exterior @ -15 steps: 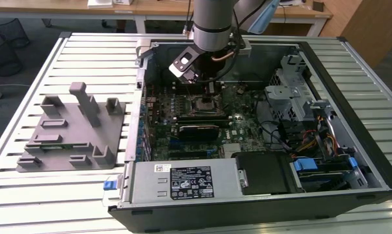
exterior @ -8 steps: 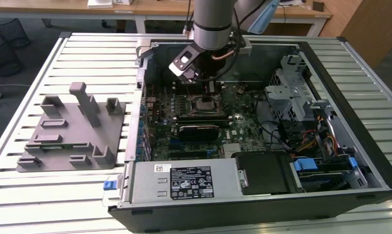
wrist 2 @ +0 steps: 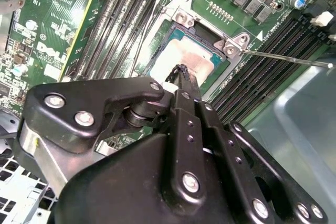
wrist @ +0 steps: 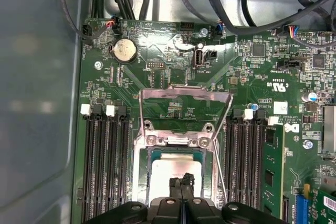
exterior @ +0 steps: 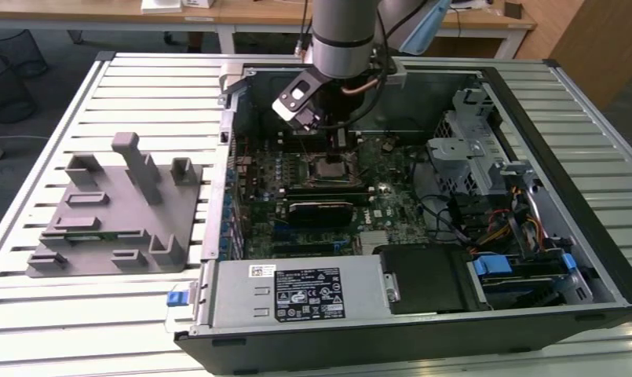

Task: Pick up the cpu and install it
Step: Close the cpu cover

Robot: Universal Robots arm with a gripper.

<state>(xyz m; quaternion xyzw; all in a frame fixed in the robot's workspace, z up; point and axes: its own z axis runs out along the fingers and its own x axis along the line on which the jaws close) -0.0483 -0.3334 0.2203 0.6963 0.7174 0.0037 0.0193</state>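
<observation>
The cpu, a pale silver square, lies flat inside the open socket on the green motherboard. In both wrist views my gripper hangs just over the chip's middle. Its two black fingers are pressed together with nothing between them, and I cannot tell whether the tips touch the chip. The socket's metal load plate stands folded up behind the chip. In the exterior view the gripper reaches down into the computer case just behind the socket.
Memory slots flank the socket on both sides. A thin lever rod sticks out beside it. Black cables run along the case wall. A grey plastic fixture with upright posts stands on the slatted table at the exterior view's left.
</observation>
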